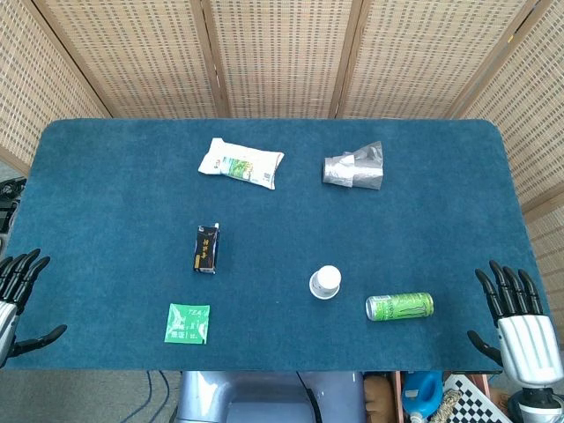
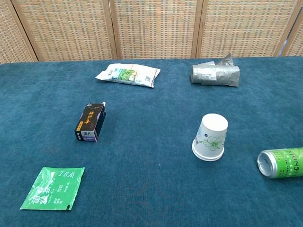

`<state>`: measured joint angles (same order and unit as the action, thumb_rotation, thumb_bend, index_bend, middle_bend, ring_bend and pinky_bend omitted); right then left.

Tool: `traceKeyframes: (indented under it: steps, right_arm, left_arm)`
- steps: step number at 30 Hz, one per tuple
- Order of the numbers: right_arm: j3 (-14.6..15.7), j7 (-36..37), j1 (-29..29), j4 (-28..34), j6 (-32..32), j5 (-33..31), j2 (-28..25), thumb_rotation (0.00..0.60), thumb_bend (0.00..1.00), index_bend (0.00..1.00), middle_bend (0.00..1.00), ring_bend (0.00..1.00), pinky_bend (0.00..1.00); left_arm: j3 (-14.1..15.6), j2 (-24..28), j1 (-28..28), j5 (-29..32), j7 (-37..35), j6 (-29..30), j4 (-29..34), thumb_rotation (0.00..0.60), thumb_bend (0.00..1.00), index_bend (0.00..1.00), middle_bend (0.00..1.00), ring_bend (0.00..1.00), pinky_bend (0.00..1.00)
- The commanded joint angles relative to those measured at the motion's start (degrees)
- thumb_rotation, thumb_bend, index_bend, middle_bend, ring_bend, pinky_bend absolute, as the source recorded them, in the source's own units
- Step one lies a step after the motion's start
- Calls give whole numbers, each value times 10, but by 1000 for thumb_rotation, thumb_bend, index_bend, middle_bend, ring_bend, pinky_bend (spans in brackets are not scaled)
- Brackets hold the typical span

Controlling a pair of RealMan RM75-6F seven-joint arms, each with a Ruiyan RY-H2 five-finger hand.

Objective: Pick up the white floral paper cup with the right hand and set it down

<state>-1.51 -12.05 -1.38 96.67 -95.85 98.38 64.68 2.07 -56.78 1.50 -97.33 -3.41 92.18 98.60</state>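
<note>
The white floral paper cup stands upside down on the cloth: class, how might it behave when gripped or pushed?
The white floral paper cup looks thin-walled, so it probably dents under a firm squeeze. Resting on its wide rim, it likely resists tipping. Being empty, it should be light.

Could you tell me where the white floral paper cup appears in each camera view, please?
Head view: white floral paper cup stands upside down, lower centre-right.
Chest view: cup right of centre, floral print visible.
Shared landmark: green can lying on its side just right of it.
</note>
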Motion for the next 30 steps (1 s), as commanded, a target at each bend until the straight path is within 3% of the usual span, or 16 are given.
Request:
traceKeyframes:
  steps: [1, 5, 7, 9, 12, 14, 20, 23, 30]
  right_arm:
    - [0, 2, 1, -2, 2, 1, 0, 600, 0, 0, 0, 0, 0]
    - [1, 25, 11, -11, 8, 13, 5, 600, 0, 0, 0, 0, 0]
    - [-13, 46, 37, -27, 16, 34, 18, 600, 0, 4, 0, 0, 0]
    - [-22, 57, 67, -39, 45, 43, 25, 600, 0, 31, 0, 0, 0]
    - [-27, 95, 111, -6, 118, 26, 10, 600, 0, 89, 0, 0, 0]
    - [-44, 146, 159, 29, 199, -17, 0, 600, 0, 137, 0, 0, 0]
    - [-84, 143, 239, 63, 338, -135, 15, 600, 0, 293, 0, 0, 0]
    - [-97, 99, 267, 66, 376, -196, 39, 600, 5, 339, 0, 0, 0]
    - [-112, 25, 310, 68, 413, -309, 88, 600, 53, 345, 0, 0, 0]
  left_arm:
    - [-1, 0, 1, 3, 0, -3, 0, 600, 0, 0, 0, 0, 0]
    - [-4, 1, 3, 11, 0, -8, 3, 600, 0, 0, 0, 0, 0]
    - [-6, 1, 4, 12, 2, -8, 4, 600, 0, 0, 0, 0, 0]
    - [-7, 0, 5, 15, 6, -11, 5, 600, 0, 0, 0, 0, 0]
    - [-9, 0, 8, 22, 9, -17, 7, 600, 0, 0, 0, 0, 0]
    - [-12, -1, 10, 28, 12, -22, 10, 600, 0, 0, 0, 0, 0]
    - [-16, 1, 16, 42, 10, -36, 11, 600, 0, 0, 0, 0, 0]
    - [-19, 2, 22, 56, 4, -50, 10, 600, 0, 0, 0, 0, 0]
    - [-19, 4, 28, 63, 2, -65, 10, 600, 0, 0, 0, 0, 0]
